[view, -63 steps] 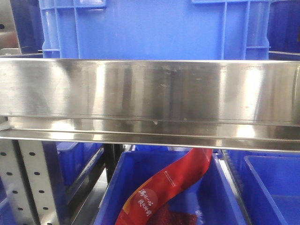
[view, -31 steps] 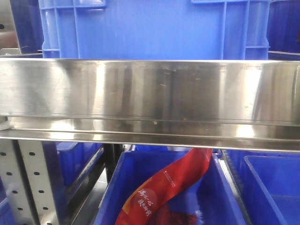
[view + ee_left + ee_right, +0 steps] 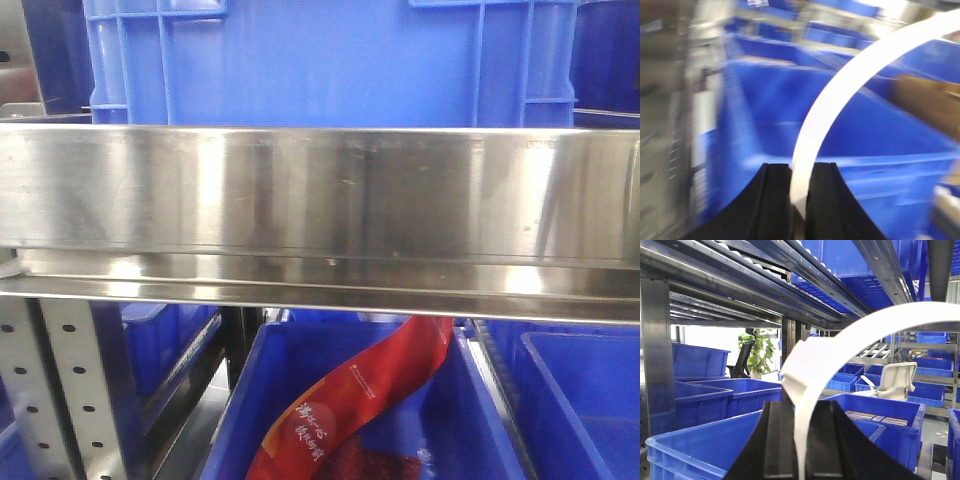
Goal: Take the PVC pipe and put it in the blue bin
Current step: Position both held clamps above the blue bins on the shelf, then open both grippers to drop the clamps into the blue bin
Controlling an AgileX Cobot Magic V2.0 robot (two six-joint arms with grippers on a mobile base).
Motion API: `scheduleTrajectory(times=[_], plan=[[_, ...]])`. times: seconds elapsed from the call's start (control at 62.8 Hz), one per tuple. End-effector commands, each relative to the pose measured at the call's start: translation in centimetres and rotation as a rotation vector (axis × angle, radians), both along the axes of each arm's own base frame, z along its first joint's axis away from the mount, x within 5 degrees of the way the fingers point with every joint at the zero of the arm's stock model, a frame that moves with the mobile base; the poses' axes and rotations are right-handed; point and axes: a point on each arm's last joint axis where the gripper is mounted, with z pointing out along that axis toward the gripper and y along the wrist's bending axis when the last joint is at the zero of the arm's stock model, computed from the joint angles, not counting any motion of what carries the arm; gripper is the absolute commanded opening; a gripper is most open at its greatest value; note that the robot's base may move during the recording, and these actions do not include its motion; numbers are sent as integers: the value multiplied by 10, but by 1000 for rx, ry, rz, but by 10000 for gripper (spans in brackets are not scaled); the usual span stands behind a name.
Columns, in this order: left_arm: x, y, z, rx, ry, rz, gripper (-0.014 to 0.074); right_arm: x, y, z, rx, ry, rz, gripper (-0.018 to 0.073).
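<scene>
PVC pipe, white and bent into an arc, is gripped in both wrist views; whether one length or two is shown cannot be told. In the front view, most of the frame is filled by a broad brushed stainless-steel shelf beam, above which a large blue ribbed plastic crate is seated. Below the beam an open blue plastic tub is seen, with a long red printed packet leaning inside it, and a grey perforated metal upright is set at the lower left. In the blurred left wrist view, a deep blue plastic bin is spread behind the pipe, which is seen arching across it; whether any part lies inside the bin cannot be told. The left end effector is clenched on the pipe's lower end, the white strip being pinched between its two black fingers. In the right wrist view, dark metal rack rails are run overhead and further blue bins are ranged around. The right end effector is likewise clenched on the pipe, which is raised from between the fingers and curved away to the right. A green potted plant is visible far back.
</scene>
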Motion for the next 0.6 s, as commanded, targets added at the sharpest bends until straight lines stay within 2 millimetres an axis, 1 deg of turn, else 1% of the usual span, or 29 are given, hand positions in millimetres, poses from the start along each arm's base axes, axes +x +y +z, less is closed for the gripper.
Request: scheduleTrajectory(times=[0.0, 0.143, 0.223, 0.239, 0.334, 0.43, 0.509, 0.589], plan=[[8, -17, 16, 5, -80, -70, -111, 4, 1, 0, -16, 4, -6, -168], [34, -44, 30, 84, -141, -111, -111, 11, 4, -7, 9, 84, 4, -168], [57, -59, 38, 140, -156, -110, -111, 15, 4, -11, 3, 133, -1, -168], [61, -60, 41, 152, -169, -106, -111, 15, 4, -12, 3, 142, -1, -168], [87, -72, 46, 222, -195, -85, -111, 15, 4, -17, 18, 205, 3, -168], [113, -81, 46, 230, -171, -67, -111, 15, 5, -21, 39, 255, 13, -168], [135, -89, 38, 223, -120, -63, -111, 15, 5, -25, 46, 304, 17, -168], [154, -93, 32, 188, -78, -49, -111, 15, 5, -29, 35, 347, 11, -168]])
